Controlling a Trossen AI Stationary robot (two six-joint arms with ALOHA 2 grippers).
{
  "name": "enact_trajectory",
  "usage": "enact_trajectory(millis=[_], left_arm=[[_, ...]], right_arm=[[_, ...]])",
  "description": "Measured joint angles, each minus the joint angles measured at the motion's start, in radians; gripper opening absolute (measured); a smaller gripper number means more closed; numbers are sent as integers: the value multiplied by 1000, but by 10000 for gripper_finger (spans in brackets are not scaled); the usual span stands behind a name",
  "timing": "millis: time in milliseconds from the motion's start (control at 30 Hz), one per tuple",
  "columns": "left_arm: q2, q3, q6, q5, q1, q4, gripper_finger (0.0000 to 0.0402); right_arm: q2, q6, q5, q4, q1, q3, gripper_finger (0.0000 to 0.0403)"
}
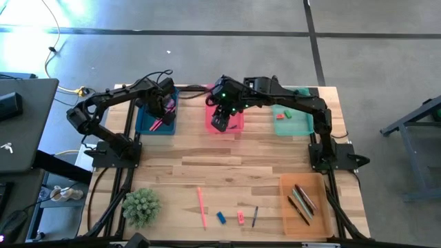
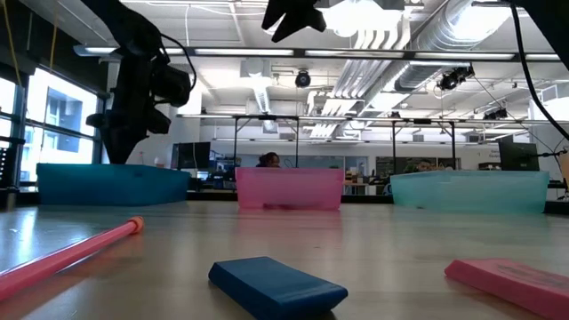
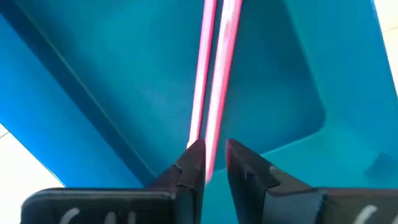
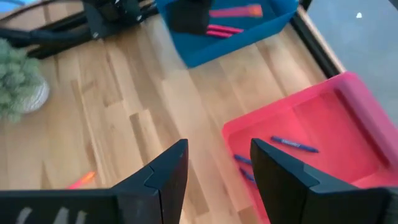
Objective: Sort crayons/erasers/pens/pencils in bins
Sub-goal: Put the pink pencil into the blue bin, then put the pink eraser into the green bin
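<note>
Starting at the upper left of the high view: the left gripper (image 1: pixel 163 105) is down in the dark blue bin (image 1: pixel 145 122), fingers a narrow gap apart with a pink stick (image 3: pixel 208 93) running between them. I can't tell if it's clamped or just let go. Looks to me like a drop-off, since a few more pink sticks already lie in that bin, so that's apparently where the pink ones go.

Next over, upper middle: the right gripper (image 1: pixel 220 121) hangs above the pink bin (image 1: pixel 238 125) with its fingers spread apart and nothing in them. The right wrist view shows about three small blue sticks (image 4: pixel 293 144) in that bin.

Upper right: the teal bin (image 1: pixel 301 127) holds one red-pink eraser (image 1: pixel 280 116) and a green one (image 1: pixel 287 111), so erasers seem to collect there.

Lower right: the orange bin (image 1: pixel 289 212) has a few dark sticks, can't count them exactly.

Still loose along the bottom middle: one long pink stick (image 1: pixel 201 205), one blue eraser (image 1: pixel 221 218), one pink eraser (image 1: pixel 241 218), one dark stick (image 1: pixel 254 216). Four bins, four items left.
</note>
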Motion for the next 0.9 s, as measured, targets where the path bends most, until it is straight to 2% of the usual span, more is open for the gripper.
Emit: enact_trajectory(millis=[367, 533, 733, 900], left_arm=[[-2, 0, 78, 0, 1, -2, 106], [-29, 0, 116, 0, 1, -16, 105], [-85, 0, 139, 1, 1, -45, 94], [-149, 0, 156, 13, -5, -48, 90]], right_arm=[[0, 124, 43, -78, 82, 0, 167], [0, 136, 43, -94, 124, 0, 167], [21, 239, 77, -123, 171, 0, 167], [69, 217, 82, -208, 226, 0, 167]])
